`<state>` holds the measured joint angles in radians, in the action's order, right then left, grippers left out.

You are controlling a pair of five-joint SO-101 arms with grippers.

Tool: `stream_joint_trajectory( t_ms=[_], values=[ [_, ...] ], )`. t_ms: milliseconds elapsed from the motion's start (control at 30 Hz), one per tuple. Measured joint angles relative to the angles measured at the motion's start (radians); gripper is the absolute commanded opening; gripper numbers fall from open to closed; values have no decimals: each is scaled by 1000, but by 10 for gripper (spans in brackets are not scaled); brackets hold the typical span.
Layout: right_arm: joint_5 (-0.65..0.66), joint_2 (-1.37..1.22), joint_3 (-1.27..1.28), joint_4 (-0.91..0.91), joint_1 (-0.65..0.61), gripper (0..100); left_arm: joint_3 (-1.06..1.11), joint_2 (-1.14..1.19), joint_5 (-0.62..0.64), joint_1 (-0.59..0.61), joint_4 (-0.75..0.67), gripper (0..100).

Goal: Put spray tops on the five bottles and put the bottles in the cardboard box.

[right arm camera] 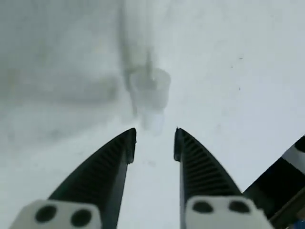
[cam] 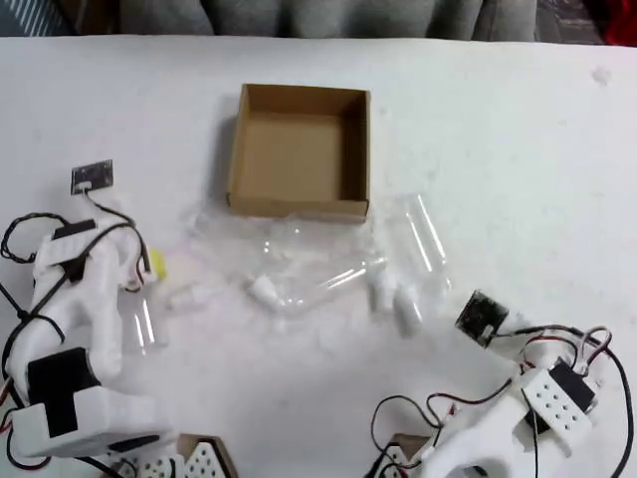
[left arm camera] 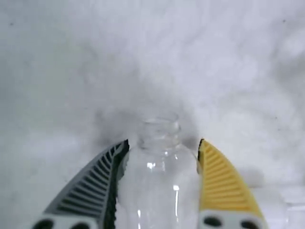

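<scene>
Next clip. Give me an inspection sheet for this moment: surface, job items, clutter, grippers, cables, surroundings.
Surface: white table, no spills seen.
Job's things: cardboard box empty; clear bottles and loose spray tops lie in front of it.
Clutter: nothing seen.
Grippers: left gripper closed on an open-necked bottle; right gripper open and holding nothing, a spray top ahead of it.
Cables: black cables run along the arms to small camera boards mounted on them.
Surroundings: grey upholstery beyond the far edge.
</scene>
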<state>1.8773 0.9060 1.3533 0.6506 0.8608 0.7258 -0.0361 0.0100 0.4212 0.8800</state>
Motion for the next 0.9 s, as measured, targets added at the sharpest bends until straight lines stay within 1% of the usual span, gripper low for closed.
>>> stream_joint_trajectory(
  t_ms=[67,100,267,333,433,500,567,667,833,900],
  values=[
    [-104,0,-28,28,0,14,0,0,0,0,0,30],
    [-167,0,-52,61,0,16,0,0,0,0,0,30],
    [-514,0,-201,318,0,17,0,0,0,0,0,30],
    [-655,0,-230,388,0,17,0,0,0,0,0,30],
    [-850,0,-238,407,3,18,0,0,0,0,0,30],
    [-957,0,-238,387,3,18,0,0,0,0,0,30],
    [-1000,0,-238,336,3,18,0,0,0,0,0,30],
    [-994,0,-238,267,3,18,0,0,0,0,0,30],
    [-993,0,-206,245,8,18,0,0,0,0,0,30],
    [-1016,3,-192,245,26,18,0,0,0,0,0,30]
  ],
)
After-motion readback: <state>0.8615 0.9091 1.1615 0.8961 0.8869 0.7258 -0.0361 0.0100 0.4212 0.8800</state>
